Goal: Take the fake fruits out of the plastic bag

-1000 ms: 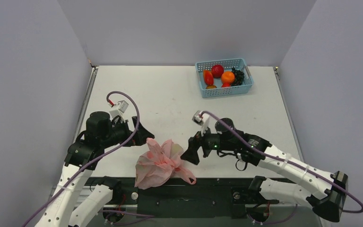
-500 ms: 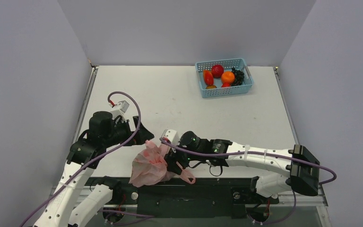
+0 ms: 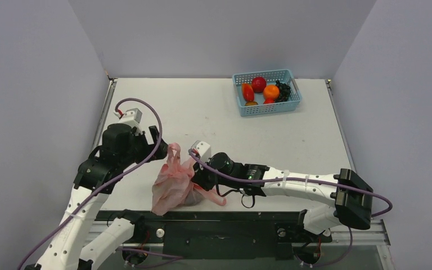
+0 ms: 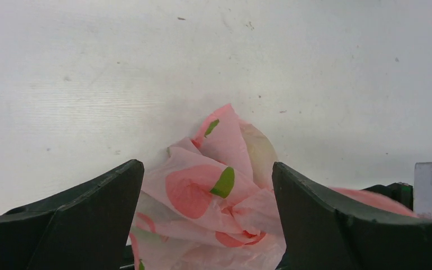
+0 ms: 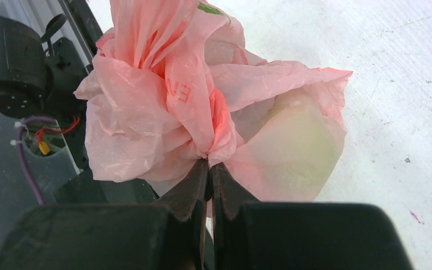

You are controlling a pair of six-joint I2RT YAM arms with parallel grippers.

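The white tabletop (image 3: pixel 214 124) fills the middle of the top view, walled in grey on three sides. Both arms reach over its near edge. The left arm (image 3: pixel 84 191) rises along the left side. The right arm (image 3: pixel 292 183) lies low and stretches leftward across the front.

The bag (image 3: pixel 171 183) sits between them at the near edge, left of centre. It is a crumpled pink heap with one peak standing up and a handle loop trailing toward the right. The blue basket (image 3: pixel 242 104) is well apart from it, in the far right corner.

The left end effector (image 3: pixel 156 143) is open. In its wrist view the two dark jaws stand wide, with the bag's printed top (image 4: pixel 214 185) rising between them. Whether either jaw touches the film cannot be told.

The right end effector (image 5: pixel 208 164) is closed on the bag, its tips pinched together on a gathered fold of the pink film (image 5: pixel 163 112). In the top view it presses into the heap's right side (image 3: pixel 196 179).

A pale green fruit (image 5: pixel 301 140) shows through the film just right of the pinch. It is inside the bag and rests on the tabletop.

The basket holds a red ball (image 3: pixel 259 84), an orange ball (image 3: pixel 271 91), a red-orange piece (image 3: pixel 247 91), and dark grapes (image 3: pixel 283 91) against its right wall. Something small lies at the front wall, too small to name.
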